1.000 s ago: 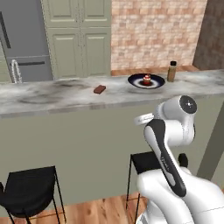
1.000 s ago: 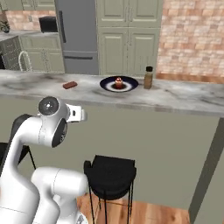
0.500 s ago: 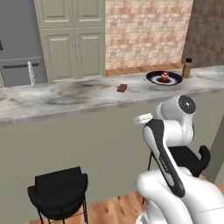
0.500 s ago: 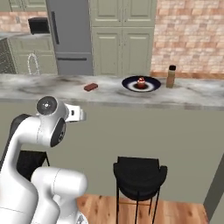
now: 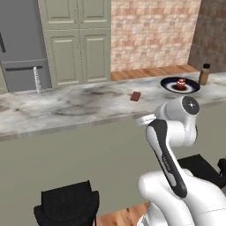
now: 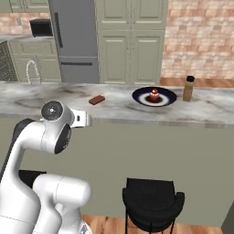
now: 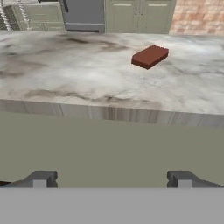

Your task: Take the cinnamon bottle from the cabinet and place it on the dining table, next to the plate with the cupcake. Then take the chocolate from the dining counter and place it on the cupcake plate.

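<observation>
The chocolate (image 7: 150, 56) lies flat on the marble counter (image 7: 78, 83), long axis skewed, one end toward the far right, the other near left. The gripper (image 7: 111, 179) hangs below the counter's near edge, jaws spread wide with nothing between them, the bar beyond it and a touch right. Further right along the slab sits the plate (image 6: 154, 97) with the cupcake (image 6: 154, 95), the bottle (image 6: 188, 88) upright just beyond. Black stools (image 6: 152, 201) stand below; fridge (image 6: 75, 41), green doors and brick wall behind.
</observation>
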